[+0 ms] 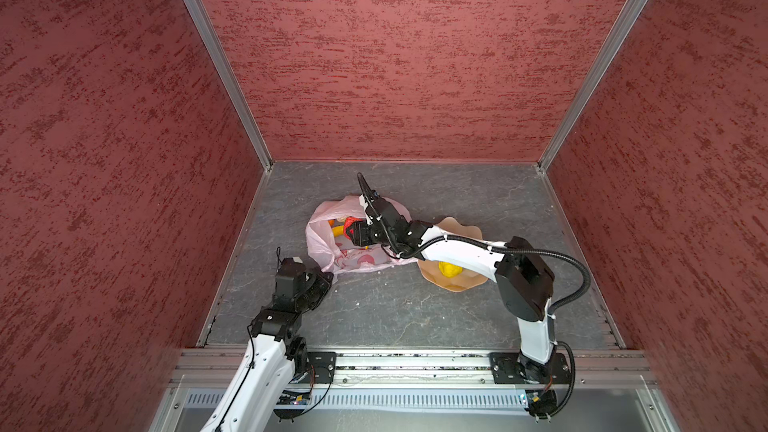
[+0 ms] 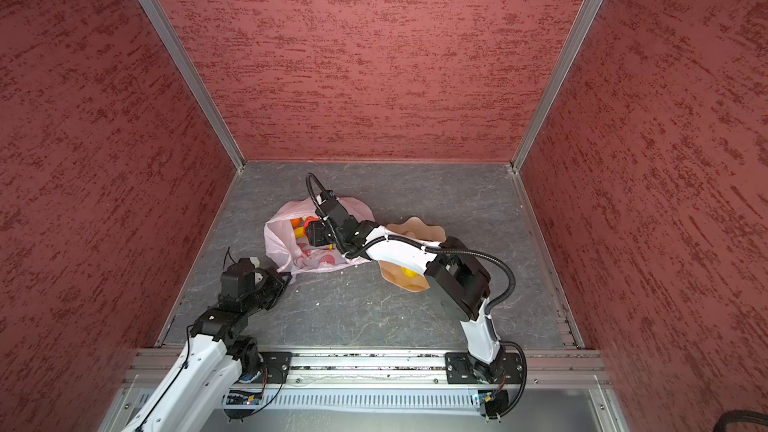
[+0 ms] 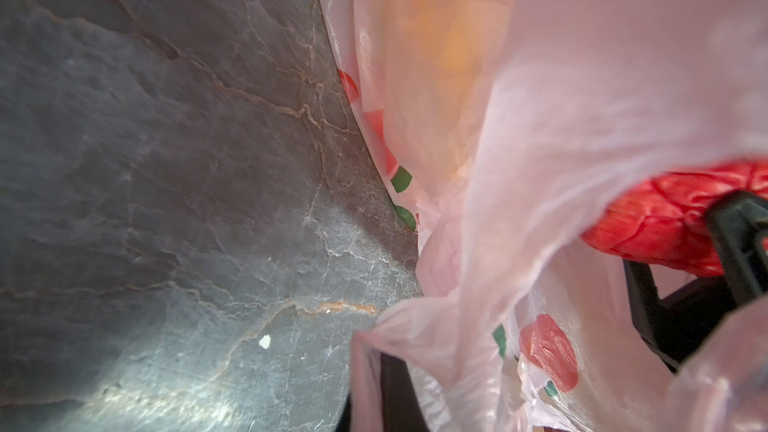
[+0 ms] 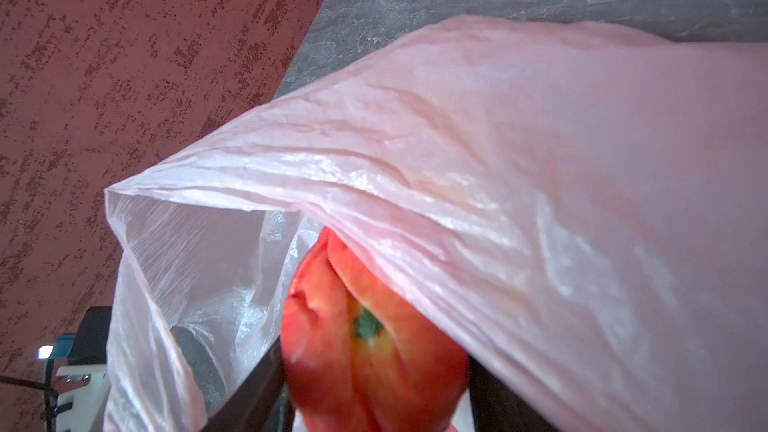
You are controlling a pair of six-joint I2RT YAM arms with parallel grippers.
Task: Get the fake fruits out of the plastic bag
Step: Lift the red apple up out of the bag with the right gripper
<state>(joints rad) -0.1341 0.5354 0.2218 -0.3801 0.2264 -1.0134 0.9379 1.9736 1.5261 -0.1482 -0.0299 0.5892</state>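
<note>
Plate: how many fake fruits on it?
1: a bumpy yellow fruit on the plate's near side. The right arm covers much of the plate, so others may be hidden.

R arm (image 1: 457, 252) covers mid plate (image 1: 457, 284); fake fruits (image 2: 296, 223) inside bag (image 1: 320, 243) mostly hidden, blurry thru film.

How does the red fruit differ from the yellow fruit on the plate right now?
The red fruit is held between the jaws of the right gripper; the yellow fruit lies free, with nothing gripping it. The red fruit sits at the mouth of the plastic bag with film draped over it; the yellow fruit rests on the tan plate, outside the bag. Both are toy fruits.
</note>
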